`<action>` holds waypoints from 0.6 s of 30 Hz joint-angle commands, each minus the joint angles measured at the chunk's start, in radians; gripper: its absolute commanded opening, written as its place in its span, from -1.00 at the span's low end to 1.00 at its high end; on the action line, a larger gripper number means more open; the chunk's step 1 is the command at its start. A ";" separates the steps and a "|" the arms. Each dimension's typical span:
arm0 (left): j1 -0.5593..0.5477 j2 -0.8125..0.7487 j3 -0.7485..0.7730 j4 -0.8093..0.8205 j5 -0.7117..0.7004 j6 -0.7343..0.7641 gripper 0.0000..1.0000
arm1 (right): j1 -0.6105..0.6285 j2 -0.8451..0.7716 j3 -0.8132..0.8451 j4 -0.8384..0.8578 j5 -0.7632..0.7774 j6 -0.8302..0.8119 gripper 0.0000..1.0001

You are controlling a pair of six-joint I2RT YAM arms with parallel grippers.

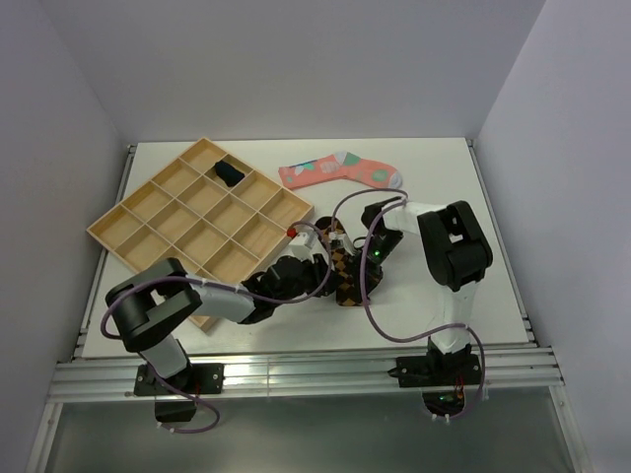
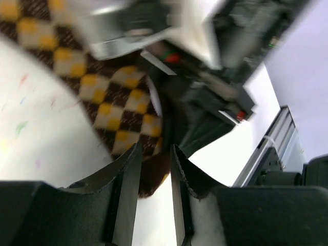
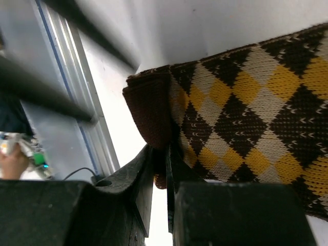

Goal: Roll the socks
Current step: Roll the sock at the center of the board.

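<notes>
Nearest to me, a silver aluminium rail (image 1: 296, 370) runs along the front edge of the white worktop (image 1: 434, 177). The two black-and-white arms are bolted to it, and both bend inward toward the middle.

The left arm (image 1: 158, 310) reaches low across to the right and the right arm (image 1: 454, 246) folds down to the left. They meet over the brown-and-yellow diamond-patterned sock (image 3: 241, 102). It lies on the worktop between them, in the near-middle, just off the near-right edge of the tray.

The right fingers (image 3: 143, 174) are drawn almost together and pinch the folded dark brown end of that sock, so the cloth is clamped between them. The left fingers (image 2: 125, 195) stand a little apart, with nothing between them.

Further back on the left half sits a shallow pale wooden tray (image 1: 148, 184), divided into square compartments and turned cornerwise. A short dark navy sock (image 1: 229, 174) is bundled in one compartment near the tray's far corner.

Farthest off, a pink sock with teal and white patches (image 1: 340, 171) lies flat on the worktop. It is just beside the tray's far-right edge and well apart from the left arm, but close behind the right arm.
</notes>
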 commanded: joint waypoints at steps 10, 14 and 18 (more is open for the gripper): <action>-0.005 0.188 0.038 0.323 0.220 0.217 -0.32 | -0.036 0.084 0.064 -0.009 0.092 0.059 -0.87; -0.005 0.235 0.040 0.363 0.298 0.205 -0.33 | -0.036 0.091 0.070 -0.002 0.106 0.074 -0.86; -0.005 0.266 0.031 0.392 0.330 0.194 -0.33 | -0.037 0.097 0.081 0.001 0.111 0.094 -0.87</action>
